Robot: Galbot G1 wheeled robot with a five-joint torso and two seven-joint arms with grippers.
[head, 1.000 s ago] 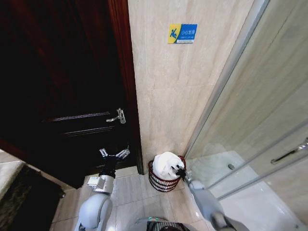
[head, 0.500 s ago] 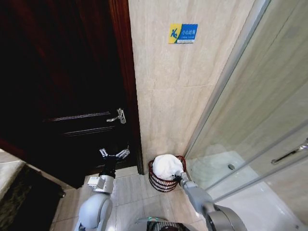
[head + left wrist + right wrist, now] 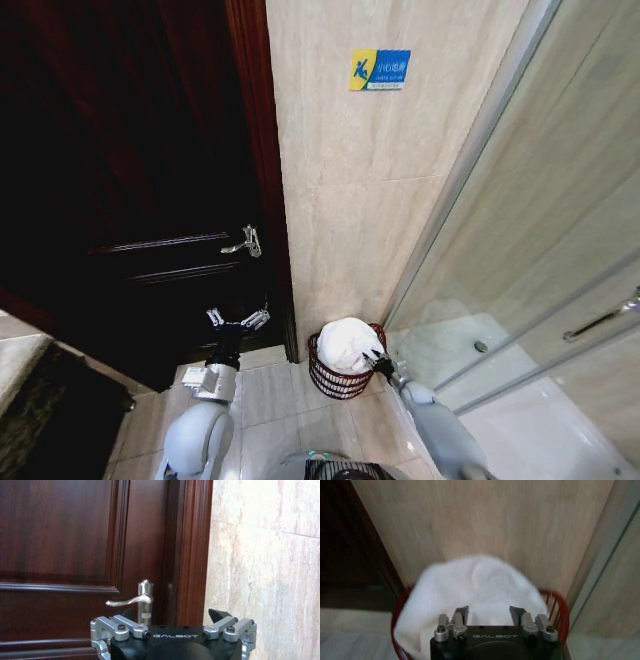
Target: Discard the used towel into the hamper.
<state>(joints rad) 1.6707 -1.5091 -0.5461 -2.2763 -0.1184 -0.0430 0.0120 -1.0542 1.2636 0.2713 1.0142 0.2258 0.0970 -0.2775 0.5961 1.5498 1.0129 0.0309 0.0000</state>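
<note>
The white towel [image 3: 345, 342] lies bunched in the hamper [image 3: 333, 381], a small dark red wire basket on the floor against the beige wall. It heaps above the rim. My right gripper [image 3: 376, 362] hovers at the hamper's right rim, open, just off the towel. In the right wrist view its fingers [image 3: 461, 613] stand apart with nothing between them, with the towel [image 3: 470, 583] and the red hamper rim [image 3: 556, 605] just beyond. My left gripper [image 3: 238, 321] is held up, open, in front of the dark door; in the left wrist view the left gripper [image 3: 172, 624] faces it.
The dark wooden door [image 3: 130, 150] with a metal lever handle [image 3: 244, 241] stands left of the hamper. A glass shower partition [image 3: 520, 280] rises close on the right. A dark counter stands at the lower left. Tiled floor [image 3: 270, 395] lies in front of the hamper.
My right gripper has pulled back from over the towel to the hamper's right rim. The towel stays in the hamper. The left arm has not moved.
</note>
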